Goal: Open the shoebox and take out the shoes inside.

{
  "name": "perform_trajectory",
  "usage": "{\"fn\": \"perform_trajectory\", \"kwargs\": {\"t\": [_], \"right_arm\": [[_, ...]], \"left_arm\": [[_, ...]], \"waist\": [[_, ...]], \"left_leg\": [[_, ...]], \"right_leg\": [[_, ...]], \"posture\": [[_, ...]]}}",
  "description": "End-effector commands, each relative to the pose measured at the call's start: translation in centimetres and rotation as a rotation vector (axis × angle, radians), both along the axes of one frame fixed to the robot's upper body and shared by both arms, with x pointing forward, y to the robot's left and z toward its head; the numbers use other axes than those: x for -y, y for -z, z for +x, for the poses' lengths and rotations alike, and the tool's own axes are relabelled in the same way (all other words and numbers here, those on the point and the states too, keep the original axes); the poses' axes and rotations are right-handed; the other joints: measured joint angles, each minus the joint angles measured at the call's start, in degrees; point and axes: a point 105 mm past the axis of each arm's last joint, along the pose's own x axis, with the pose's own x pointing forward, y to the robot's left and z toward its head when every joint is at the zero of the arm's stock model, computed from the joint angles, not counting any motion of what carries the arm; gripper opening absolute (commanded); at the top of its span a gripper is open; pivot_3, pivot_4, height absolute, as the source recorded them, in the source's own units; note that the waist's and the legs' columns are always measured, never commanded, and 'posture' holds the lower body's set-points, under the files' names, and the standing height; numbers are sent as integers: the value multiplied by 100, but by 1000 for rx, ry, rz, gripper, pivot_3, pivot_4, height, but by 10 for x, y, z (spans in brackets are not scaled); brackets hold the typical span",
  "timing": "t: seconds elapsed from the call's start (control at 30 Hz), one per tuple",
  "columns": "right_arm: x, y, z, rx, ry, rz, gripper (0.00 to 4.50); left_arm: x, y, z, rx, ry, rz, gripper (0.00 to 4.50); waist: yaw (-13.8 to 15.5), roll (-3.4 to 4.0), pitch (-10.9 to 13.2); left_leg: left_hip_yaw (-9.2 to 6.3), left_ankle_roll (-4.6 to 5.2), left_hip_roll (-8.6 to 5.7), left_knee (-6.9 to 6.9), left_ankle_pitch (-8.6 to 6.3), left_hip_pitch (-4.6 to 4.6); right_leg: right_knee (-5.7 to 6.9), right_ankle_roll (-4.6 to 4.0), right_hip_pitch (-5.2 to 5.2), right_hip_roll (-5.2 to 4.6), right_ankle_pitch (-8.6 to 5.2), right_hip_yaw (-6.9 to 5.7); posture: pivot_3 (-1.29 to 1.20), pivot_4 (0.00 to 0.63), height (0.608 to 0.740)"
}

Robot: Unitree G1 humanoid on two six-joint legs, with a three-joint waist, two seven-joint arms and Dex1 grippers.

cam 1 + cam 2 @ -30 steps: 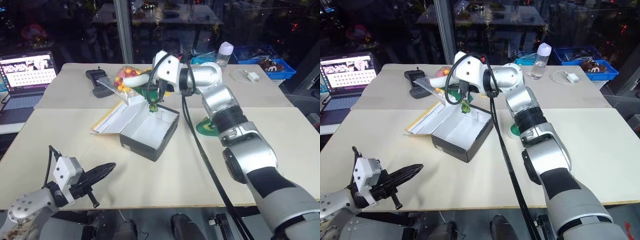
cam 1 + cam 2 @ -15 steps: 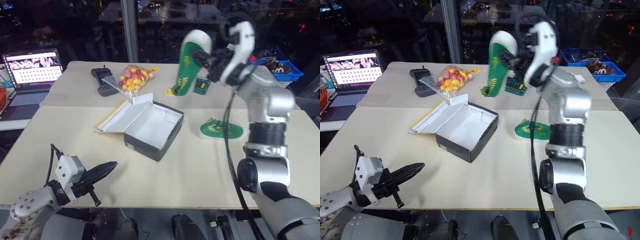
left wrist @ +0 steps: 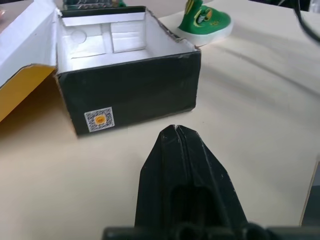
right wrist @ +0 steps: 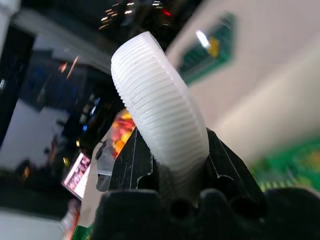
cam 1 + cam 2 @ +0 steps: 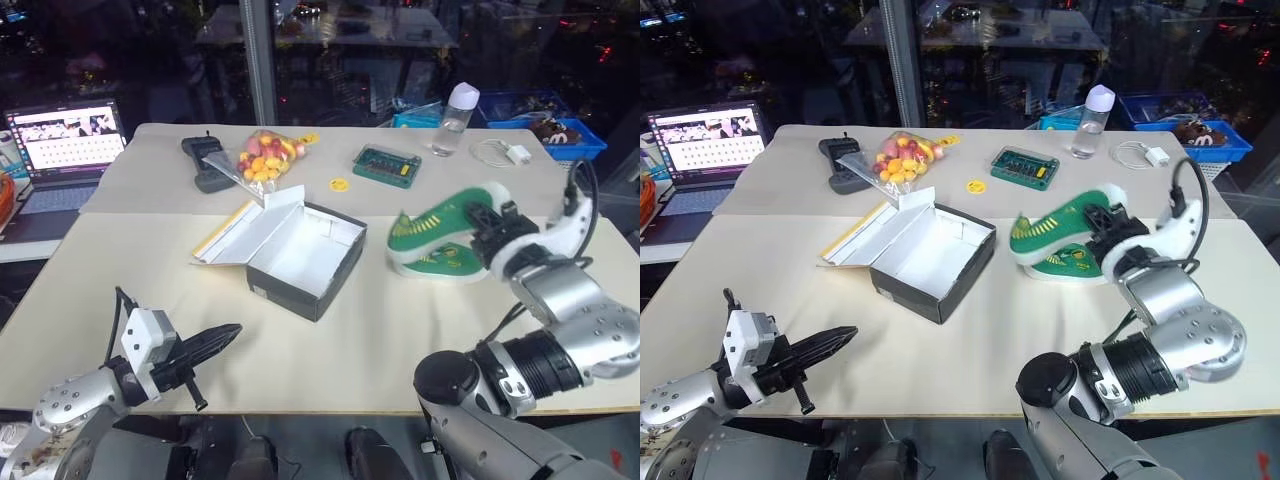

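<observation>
The shoebox [image 5: 305, 255] stands open in the middle of the table, its yellow lid [image 5: 238, 232] folded back to the left and its white inside empty. One green shoe [image 5: 440, 265] lies on the table to the right of the box. Just above it, tilted, hangs a second green shoe [image 5: 440, 220], with my right gripper [image 5: 487, 222] shut on its heel end; the fingers [image 4: 220, 160] clamp the ribbed white sole [image 4: 160, 120]. My left gripper [image 5: 225, 337] is shut and empty near the table's front left, pointing at the box's black side [image 3: 130, 95].
At the back stand a bag of colourful balls [image 5: 265, 155], a black device [image 5: 205, 160], a flat green case [image 5: 387, 165], a small yellow disc [image 5: 339, 184], a bottle [image 5: 455, 105], a white cable [image 5: 505, 153] and a blue basket [image 5: 560, 135]. A laptop [image 5: 65, 135] sits far left.
My right gripper has carried the shoe from over the box up, across to the right and down, to just above the shoe that lies there. The left gripper has stayed put.
</observation>
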Motion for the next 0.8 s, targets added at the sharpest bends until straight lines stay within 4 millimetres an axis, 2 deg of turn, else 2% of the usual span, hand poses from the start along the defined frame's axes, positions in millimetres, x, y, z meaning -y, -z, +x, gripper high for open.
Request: {"fn": "perform_trajectory", "kwargs": {"t": [0.03,0.13,0.33,0.5,0.6,0.7,0.8], "right_arm": [[-17,33,-16,-72,18,85,774],[-9,70,-32,-199,90,131,774],[-12,99,-46,-309,93,124,774],[-26,122,-49,-398,-20,66,774],[-44,126,-42,-400,-123,66,774],[-49,130,-37,-420,-160,72,774],[-56,129,-22,-405,-206,95,774]], "left_arm": [[3,-5,0,26,20,-3,0],[7,-6,1,28,34,-4,0],[9,-12,5,36,39,1,0],[12,-15,8,38,43,3,0],[14,-17,10,37,42,1,0],[15,-17,11,35,42,0,0],[18,-17,11,35,43,-3,0]], "waist": [[-3,1,0],[-1,0,-2],[-30,8,0],[-66,8,-1],[-187,-5,-10],[-321,-6,-10],[-384,-11,-13]], "left_leg": [[0,0,0,0,0,0],[-1,0,3,-3,0,2],[1,0,2,-3,0,6],[-1,0,3,-4,0,13],[1,0,5,-3,0,23],[5,0,7,-4,0,48],[0,0,13,-10,0,54]], "right_leg": [[-1,0,2,0,0,0],[-4,0,6,2,-2,-1],[-5,2,9,2,-4,1],[-7,-18,17,2,-16,0],[-9,-33,25,3,-22,3],[-7,-42,38,6,-18,11],[-6,-45,36,16,-16,11]], "posture": [[0,150,703],[0,150,703],[0,150,703],[0,150,703],[0,150,703],[0,150,703],[0,150,703]]}}
